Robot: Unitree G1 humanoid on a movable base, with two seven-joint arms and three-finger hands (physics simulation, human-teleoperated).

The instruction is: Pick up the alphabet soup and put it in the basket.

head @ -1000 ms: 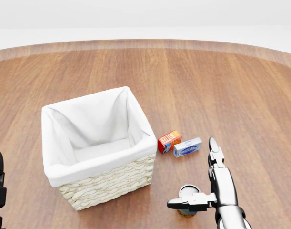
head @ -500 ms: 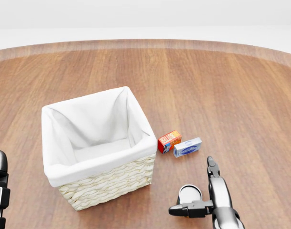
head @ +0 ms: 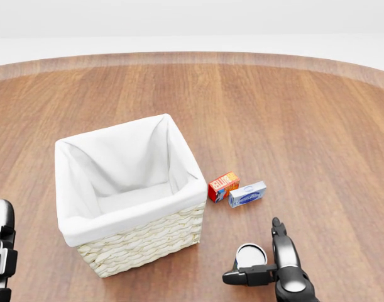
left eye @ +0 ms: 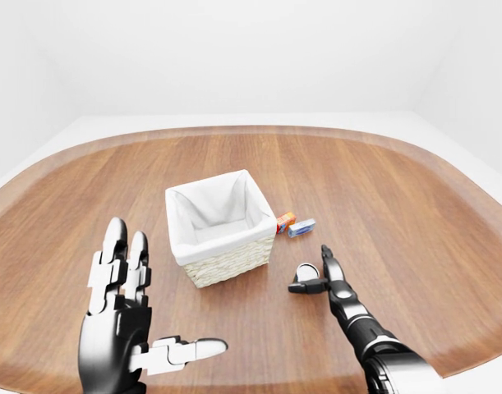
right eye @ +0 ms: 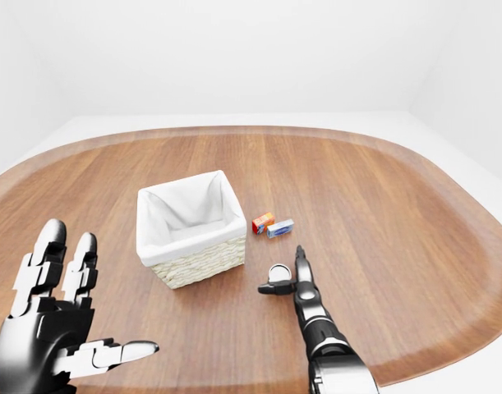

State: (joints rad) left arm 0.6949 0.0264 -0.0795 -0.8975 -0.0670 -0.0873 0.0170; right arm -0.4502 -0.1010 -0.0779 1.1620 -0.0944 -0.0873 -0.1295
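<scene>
The alphabet soup can (head: 250, 254) stands upright on the wooden floor, its silver lid showing, to the right of the basket (head: 148, 242). The basket is wicker with a white cloth lining, and nothing shows inside it. My right hand (head: 259, 257) is open beside the can. Its fingers (head: 279, 238) stand along the can's right side and its thumb (head: 242, 276) lies across just below the can in the head view, not closed round it. My left hand (left eye: 144, 332) is open and empty, raised at the lower left of the left-eye view.
A small orange-red box (head: 224, 186) and a blue-and-white box (head: 247, 194) lie side by side just above the can in the head view, near the basket's right corner. The round wooden floor (left eye: 415, 205) ends in a white surround.
My right hand has slid toward the bottom of the head view. Its thumb, which crossed over the can, now lies below it, leaving the lid in sight. My left hand sank slightly.
</scene>
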